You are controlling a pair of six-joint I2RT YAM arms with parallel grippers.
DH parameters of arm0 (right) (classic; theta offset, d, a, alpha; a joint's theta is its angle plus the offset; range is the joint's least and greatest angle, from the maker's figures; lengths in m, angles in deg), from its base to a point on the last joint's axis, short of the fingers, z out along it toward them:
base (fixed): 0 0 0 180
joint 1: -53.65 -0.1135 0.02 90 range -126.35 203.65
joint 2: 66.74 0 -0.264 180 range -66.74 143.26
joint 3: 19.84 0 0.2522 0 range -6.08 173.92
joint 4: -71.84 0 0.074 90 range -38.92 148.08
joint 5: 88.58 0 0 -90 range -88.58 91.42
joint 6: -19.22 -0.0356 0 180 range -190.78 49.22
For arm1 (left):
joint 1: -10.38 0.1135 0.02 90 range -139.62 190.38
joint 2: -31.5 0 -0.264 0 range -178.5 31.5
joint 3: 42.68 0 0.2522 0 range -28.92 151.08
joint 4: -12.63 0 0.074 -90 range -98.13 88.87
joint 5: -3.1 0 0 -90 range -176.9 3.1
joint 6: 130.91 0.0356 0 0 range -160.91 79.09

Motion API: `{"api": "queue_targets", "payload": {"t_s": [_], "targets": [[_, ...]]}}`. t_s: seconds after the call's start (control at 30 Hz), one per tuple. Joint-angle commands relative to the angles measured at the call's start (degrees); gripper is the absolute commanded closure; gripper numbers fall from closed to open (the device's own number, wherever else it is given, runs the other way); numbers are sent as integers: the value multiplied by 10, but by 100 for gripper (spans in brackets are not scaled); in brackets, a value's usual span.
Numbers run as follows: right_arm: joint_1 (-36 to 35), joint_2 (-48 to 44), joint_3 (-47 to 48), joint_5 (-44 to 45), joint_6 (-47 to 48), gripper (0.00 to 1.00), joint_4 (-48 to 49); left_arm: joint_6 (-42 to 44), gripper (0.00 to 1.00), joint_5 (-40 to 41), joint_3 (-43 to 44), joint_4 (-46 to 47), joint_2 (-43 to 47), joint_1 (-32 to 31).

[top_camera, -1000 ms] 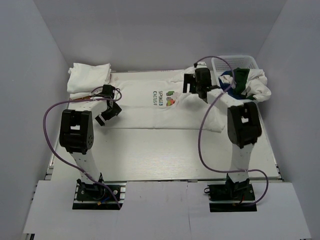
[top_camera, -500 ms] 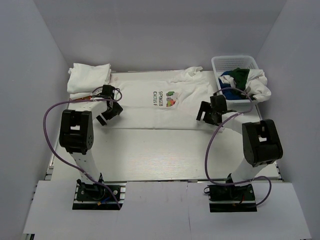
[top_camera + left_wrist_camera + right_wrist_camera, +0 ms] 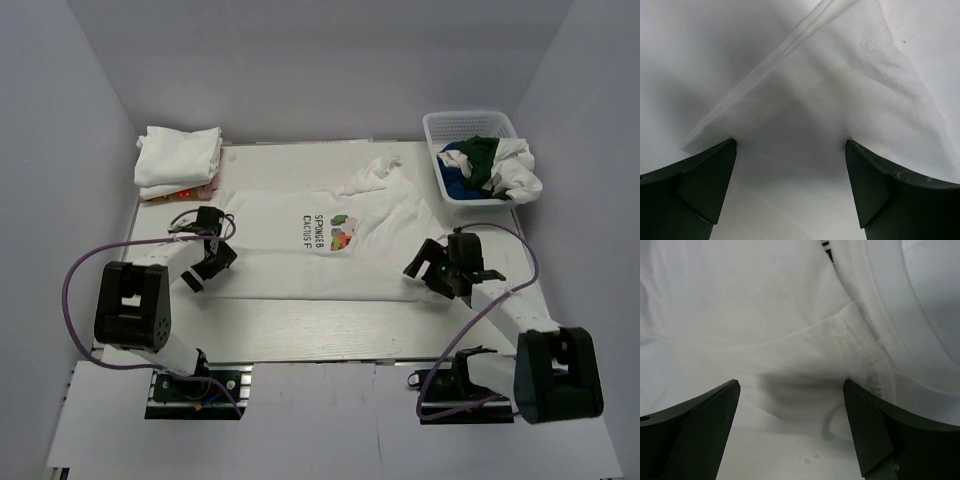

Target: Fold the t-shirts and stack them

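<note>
A white t-shirt (image 3: 300, 255) with a colourful print and dark lettering lies spread flat across the middle of the table. My left gripper (image 3: 205, 263) stands open at its left near corner. In the left wrist view white cloth (image 3: 805, 100) with a hem edge lies between the spread fingers (image 3: 790, 145). My right gripper (image 3: 423, 272) is open at the shirt's right near edge. In the right wrist view its jaws (image 3: 791, 385) straddle a seamed fold of white cloth (image 3: 790, 340) without closing on it. Folded white t-shirts (image 3: 178, 158) are stacked at the back left.
A white lattice basket (image 3: 470, 126) at the back right holds blue, dark green and white shirts (image 3: 490, 165) spilling over its rim. Grey walls close in the table on three sides. Purple cables loop beside both arms.
My right arm swung from beside the basket down to the shirt's near right edge. The left gripper moved nearer too, and the printed shirt now lies closer to the front.
</note>
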Motion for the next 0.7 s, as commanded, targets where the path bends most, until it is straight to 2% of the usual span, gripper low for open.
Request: {"api": "queue_targets", "payload": {"t_s": [0.0,0.07,0.1,0.2,0.27,0.33,0.47,0.5,0.57,0.6,0.67], "targets": [[1,-84,-48,9,-19,10,-150,-34,0,-32,-108,-112,57,0],[-4,-124,-64,3,-21,10,-192,-54,0,-32,-127,-129,103,0],[-4,-187,-67,3,-22,10,-200,-54,0,-50,-139,-123,152,0],[-7,-262,-54,23,-6,10,-242,-48,0,-66,-134,-97,212,0],[-13,-265,-8,53,11,10,-254,-37,0,-66,-95,-85,235,0],[-19,-236,49,66,34,10,-253,-27,0,-51,-50,-93,235,0],[-38,-162,136,75,65,10,-200,-20,0,11,77,-107,174,12],[-41,-148,187,73,79,10,-179,-20,0,12,96,-113,140,12],[-63,-78,222,73,99,10,-158,-7,0,24,153,-113,102,18],[-69,-39,281,82,112,10,-148,-6,0,24,173,-113,80,18],[-87,18,316,102,136,10,-144,-6,0,46,241,-139,14,33]]}}
